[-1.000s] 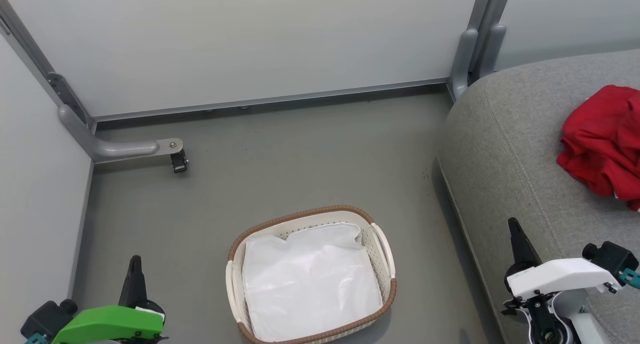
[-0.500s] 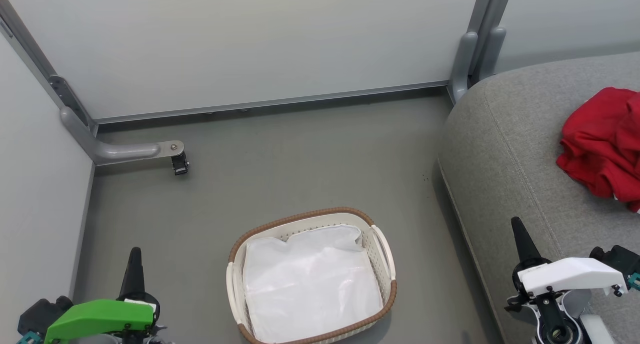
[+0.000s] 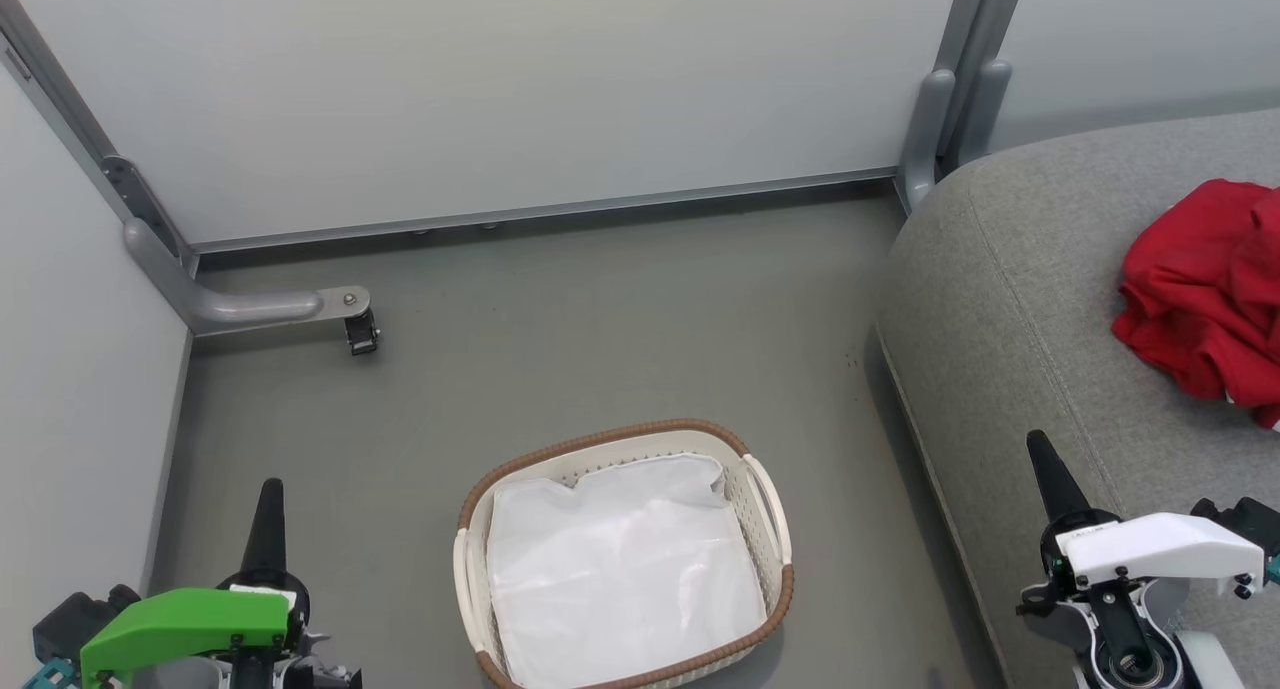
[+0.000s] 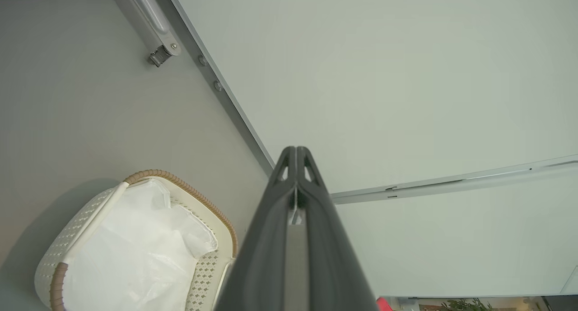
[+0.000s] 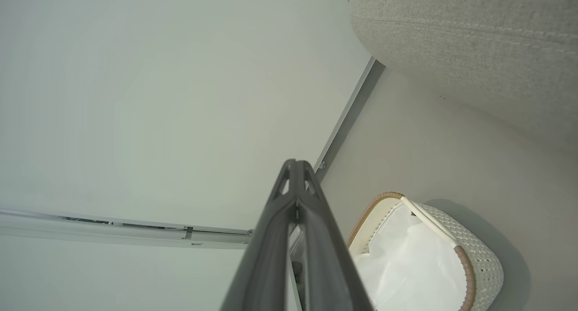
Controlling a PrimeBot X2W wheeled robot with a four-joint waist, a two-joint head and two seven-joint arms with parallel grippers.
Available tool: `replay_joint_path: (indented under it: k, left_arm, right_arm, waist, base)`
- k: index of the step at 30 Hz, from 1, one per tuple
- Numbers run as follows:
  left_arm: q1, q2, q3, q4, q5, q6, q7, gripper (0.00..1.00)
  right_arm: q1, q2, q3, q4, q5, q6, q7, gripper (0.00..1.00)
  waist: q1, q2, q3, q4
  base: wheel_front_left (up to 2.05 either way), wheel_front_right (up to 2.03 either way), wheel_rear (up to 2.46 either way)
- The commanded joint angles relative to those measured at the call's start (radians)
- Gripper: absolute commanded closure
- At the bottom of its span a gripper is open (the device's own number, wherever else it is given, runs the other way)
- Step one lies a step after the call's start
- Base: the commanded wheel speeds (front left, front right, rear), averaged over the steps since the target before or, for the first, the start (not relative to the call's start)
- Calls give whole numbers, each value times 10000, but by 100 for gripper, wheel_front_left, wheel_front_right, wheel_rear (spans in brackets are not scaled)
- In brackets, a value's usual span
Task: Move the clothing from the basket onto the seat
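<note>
While crumpled red clothing (image 3: 1205,299) lies on fabric seat (image 3: 1020,299), perforated oval basket (image 3: 772,579) is open; left gripper (image 3: 270,494), right gripper (image 3: 1040,449), each pressed closed.

No text, label, brand, number or sign can be read in any of the views.
</note>
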Motion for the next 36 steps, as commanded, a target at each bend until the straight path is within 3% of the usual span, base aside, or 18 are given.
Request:
replay_joint_path:
  k: [1,36]
  left_arm:
    - [-244,54,58,-128,-269,-23,70,100]
    - [-481,53,154,-422,-2924,-32,785,100]
  right_arm:
    - [49,-64,-50,-109,266,-6,61,100]
    - [130,-87,-347,-353,2998,-5,771,100]
  waist:
    - [0,0,-8,1]
    - [0,0,-198,25]
  base:
    - [0,0,0]
    - [0,0,0]
